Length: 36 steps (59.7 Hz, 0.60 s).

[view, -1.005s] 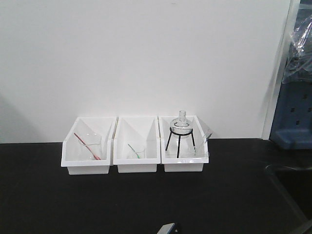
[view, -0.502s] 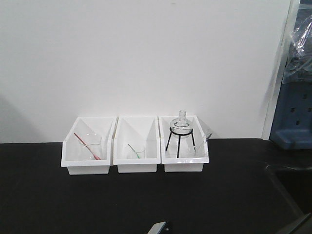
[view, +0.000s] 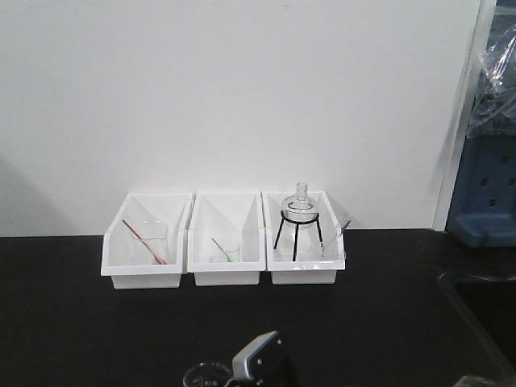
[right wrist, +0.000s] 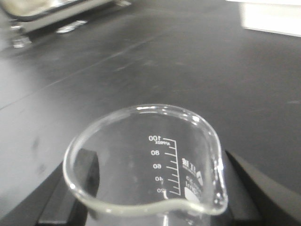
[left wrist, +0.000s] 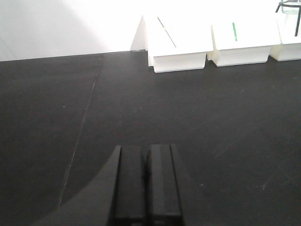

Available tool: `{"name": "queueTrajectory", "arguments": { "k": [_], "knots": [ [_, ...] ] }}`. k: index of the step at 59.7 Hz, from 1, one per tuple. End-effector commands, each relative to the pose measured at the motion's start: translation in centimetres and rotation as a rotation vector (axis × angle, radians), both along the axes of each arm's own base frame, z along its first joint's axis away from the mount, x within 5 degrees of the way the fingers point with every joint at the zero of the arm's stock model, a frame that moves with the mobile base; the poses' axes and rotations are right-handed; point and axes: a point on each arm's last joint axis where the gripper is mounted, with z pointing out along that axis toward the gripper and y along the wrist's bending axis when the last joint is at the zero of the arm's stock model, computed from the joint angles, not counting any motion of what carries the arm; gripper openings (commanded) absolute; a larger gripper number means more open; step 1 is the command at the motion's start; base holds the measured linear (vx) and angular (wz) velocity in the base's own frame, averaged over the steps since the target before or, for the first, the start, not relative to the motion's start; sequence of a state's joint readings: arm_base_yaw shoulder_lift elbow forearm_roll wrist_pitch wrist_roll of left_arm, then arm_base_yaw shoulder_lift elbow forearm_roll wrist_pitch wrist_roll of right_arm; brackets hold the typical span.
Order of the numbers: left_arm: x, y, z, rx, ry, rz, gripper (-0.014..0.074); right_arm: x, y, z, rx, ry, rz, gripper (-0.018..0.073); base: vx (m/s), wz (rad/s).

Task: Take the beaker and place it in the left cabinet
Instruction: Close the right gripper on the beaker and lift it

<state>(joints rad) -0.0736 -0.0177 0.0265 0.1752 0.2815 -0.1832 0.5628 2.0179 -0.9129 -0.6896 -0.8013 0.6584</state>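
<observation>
1. R gripper (right wrist: 155,197): the dark fingers (right wrist: 82,172) sit on both sides of the beaker (right wrist: 181,167) and are clamped on its wall. The beaker looks empty. White scale marks up to 100 show on the glass. It hangs over the black table (right wrist: 141,61); whether its base touches the top cannot be told.
2. L gripper (left wrist: 146,183): pads pressed together, nothing btwn them, low over the bare table.
3. Front view, bottom edge: the beaker rim shows just beside a grey arm part (view: 258,359), well apart from the bins.
4. Further back, 3 white bins stand in a row against the white wall (view: 242,97).
   - Left bin (view: 145,278): glass (view: 153,234) w/ red rod (view: 143,240).
   - Middle bin (view: 226,276): smaller glass (view: 232,250) w/ green rod (view: 226,253).
   - Right bin (view: 305,276): round flask (view: 300,205) on a black tripod (view: 297,234).
5. Far right: blue unit (view: 484,201) w/ clear plastic film (view: 496,64) above it.
</observation>
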Motion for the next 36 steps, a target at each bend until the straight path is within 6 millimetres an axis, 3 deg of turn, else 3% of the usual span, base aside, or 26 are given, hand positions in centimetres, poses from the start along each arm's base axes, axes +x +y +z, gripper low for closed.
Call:
{"name": "queueTrajectory", "arguments": {
  "k": [1,12,20,29,36],
  "knots": [
    [0.0,-0.1,1.2,-0.011,-0.104,-0.014,0.0004,0.0,-1.0,6.6,0.002,-0.088,-0.066,-0.0005,0.00,0.00],
    [0.0,-0.1,1.2,-0.011,-0.104,-0.014,0.0004,-1.7,-4.2,13.0,-0.186,-0.160,-0.220,-0.0005,0.00,0.00],
    [0.0,-0.1,1.2,-0.011,-0.104,-0.014,0.0004,-3.8,-7.9,17.5,-0.296,-0.182,-0.419,-0.0003,0.00,0.00],
    [0.0,-0.1,1.2,-0.011,-0.104,-0.014,0.0004,-7.3,-11.9,21.0,-0.334,-0.193,-0.581,-0.0001,0.00,0.00],
    [0.0,-0.1,1.2,-0.011,-0.104,-0.014,0.0004,-11.2,-14.6,22.2,-0.276,-0.215,-0.631,-0.0001,0.00,0.00]
  ]
}}
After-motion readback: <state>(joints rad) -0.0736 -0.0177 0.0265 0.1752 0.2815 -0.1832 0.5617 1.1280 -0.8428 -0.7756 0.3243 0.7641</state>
